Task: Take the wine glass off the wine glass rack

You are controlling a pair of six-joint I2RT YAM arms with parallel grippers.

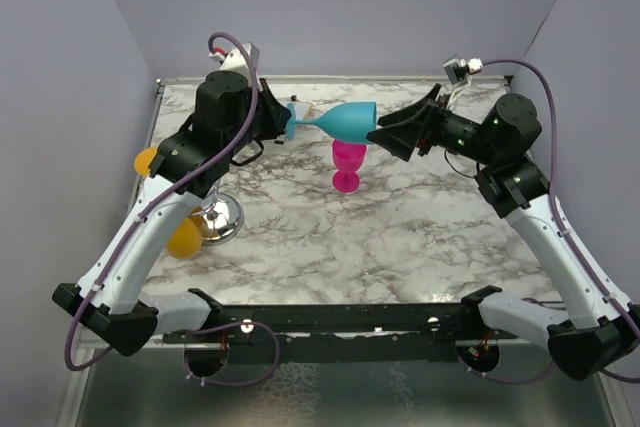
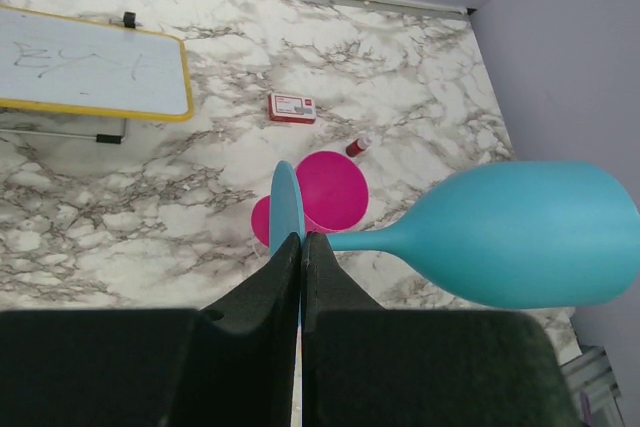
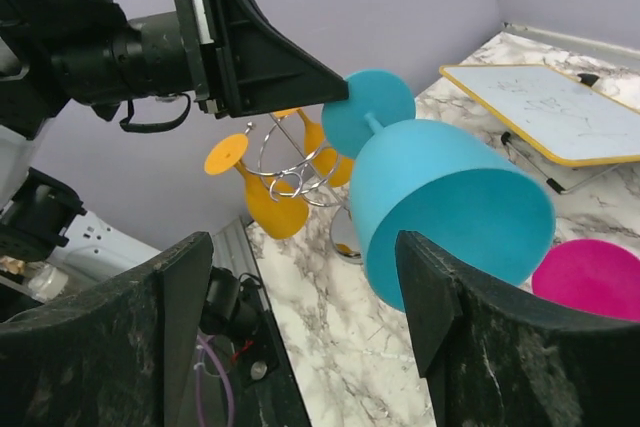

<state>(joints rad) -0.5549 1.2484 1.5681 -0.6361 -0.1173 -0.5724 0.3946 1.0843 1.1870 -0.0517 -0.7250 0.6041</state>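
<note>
**Blue glass held level in the air, off the rack**
The wine glass rack (image 1: 220,217) stands at the counter's (image 1: 400,237) left. The left pincer (image 2: 301,239) pinches the foot of the wine glass (image 1: 345,120). Its stem runs sideways and the bowl's mouth faces the right pincer (image 1: 383,142), which is spread wide just at the rim.

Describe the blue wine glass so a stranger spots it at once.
Over the far middle of the marble table, between the left gripper and the right gripper, one wine glass lies sideways in the air, its round foot pinched by the left one. It alone is turquoise; the pink glass is below, orange glasses hang on the chrome rack.
</note>
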